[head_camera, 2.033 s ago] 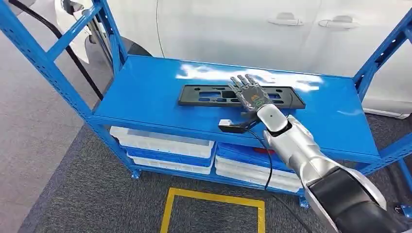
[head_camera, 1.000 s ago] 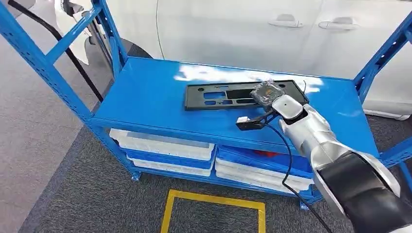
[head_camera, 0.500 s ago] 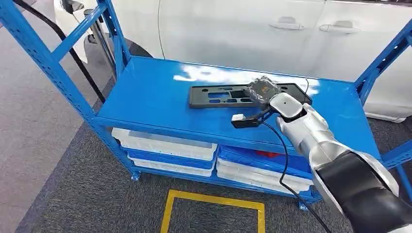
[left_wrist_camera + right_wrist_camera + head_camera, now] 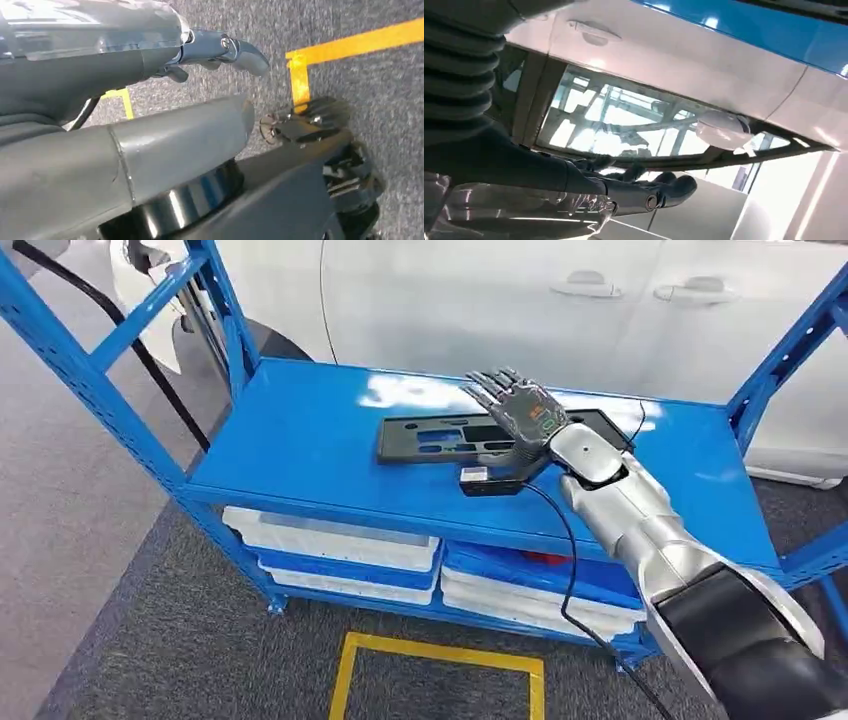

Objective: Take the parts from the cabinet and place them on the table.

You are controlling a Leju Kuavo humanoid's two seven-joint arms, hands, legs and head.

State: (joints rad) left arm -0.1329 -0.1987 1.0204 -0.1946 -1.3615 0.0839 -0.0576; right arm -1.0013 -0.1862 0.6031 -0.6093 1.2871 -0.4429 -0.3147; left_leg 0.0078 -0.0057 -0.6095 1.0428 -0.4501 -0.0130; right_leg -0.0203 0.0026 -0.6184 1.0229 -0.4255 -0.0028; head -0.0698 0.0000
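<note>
- Fingers (image 4: 492, 383) of right hand (image 4: 520, 412) spread apart, stretched flat, holding nothing; hand hovers over black plastic part (image 4: 440, 438).
- Part lies flat on top shelf (image 4: 300, 430) of blue rack, w/ cut-outs facing up, mid-shelf.
- Left hand (image 4: 220, 50) hangs over grey carpet (image 4: 360, 70) nr yellow floor tape (image 4: 350, 42); fingers' state: can't tell.
- White trays (image 4: 330, 540) on lower shelf; white car (image 4: 480, 300) behind rack.

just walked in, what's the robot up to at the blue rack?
The right hand is extended flat, fingers apart, above a long black plastic part lying on the top shelf of the blue rack. It holds nothing, so the part is not yet picked up. The left hand hangs by the floor.
</note>
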